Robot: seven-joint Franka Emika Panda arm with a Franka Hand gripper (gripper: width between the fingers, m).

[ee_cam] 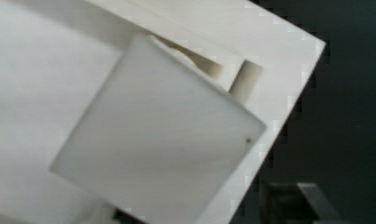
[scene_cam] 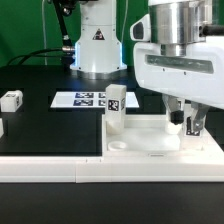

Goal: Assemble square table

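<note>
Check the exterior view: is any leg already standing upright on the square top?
Yes: one tagged leg stands upright on the square top, apart from the gripper.

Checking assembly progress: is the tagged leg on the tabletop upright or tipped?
Upright: the leg stands on end at a corner of the square top, its tag facing the camera.

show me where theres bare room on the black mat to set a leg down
Free: the black mat between the small leg, the marker board and the front rail. Crowded: the exterior view's right, where the gripper, upright leg and square top sit.
</note>
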